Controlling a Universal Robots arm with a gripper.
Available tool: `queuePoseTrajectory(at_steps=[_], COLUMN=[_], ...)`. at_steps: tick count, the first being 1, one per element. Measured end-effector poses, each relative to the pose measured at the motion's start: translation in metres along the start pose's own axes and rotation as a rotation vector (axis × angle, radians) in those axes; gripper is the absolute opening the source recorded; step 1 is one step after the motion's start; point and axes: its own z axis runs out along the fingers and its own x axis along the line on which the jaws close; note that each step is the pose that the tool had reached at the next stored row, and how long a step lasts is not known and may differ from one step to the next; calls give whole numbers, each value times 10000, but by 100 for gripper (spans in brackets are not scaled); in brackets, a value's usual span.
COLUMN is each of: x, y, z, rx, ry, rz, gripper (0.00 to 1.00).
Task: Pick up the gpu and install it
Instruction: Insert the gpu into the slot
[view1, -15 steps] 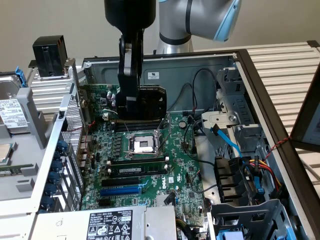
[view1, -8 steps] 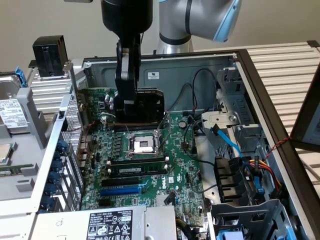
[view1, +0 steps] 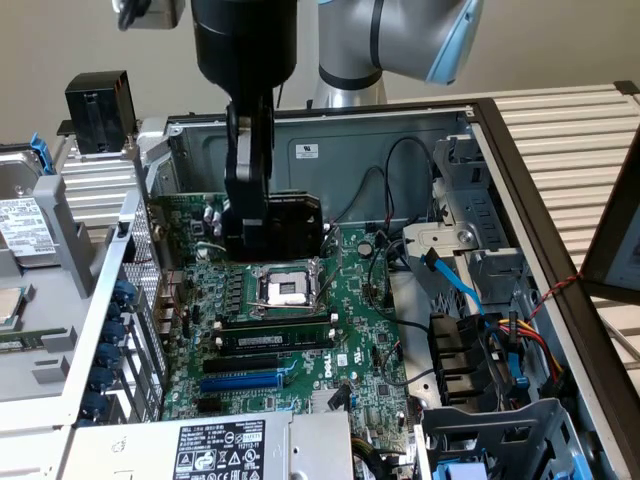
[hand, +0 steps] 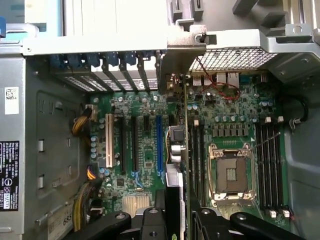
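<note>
Pincer (view1: 247, 232) is clamping the gpu (view1: 290, 225) at the exterior view's centre, just above the socket (view1: 285, 290), where any tilted or misaligned descent is risking a strike on the socket instead of clean seating.

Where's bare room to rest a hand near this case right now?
Free: the slatted table beyond the case rim, exterior view's right. Crowded: cables between motherboard and drive bays; gripper with the gpu hangs by the socket.
</note>
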Motion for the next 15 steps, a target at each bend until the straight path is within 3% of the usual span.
queuePoseTrajectory(at_steps=[15], x=[108], y=[-24], z=[272], rx=[2], ry=[23], rz=[-396], gripper=[27])
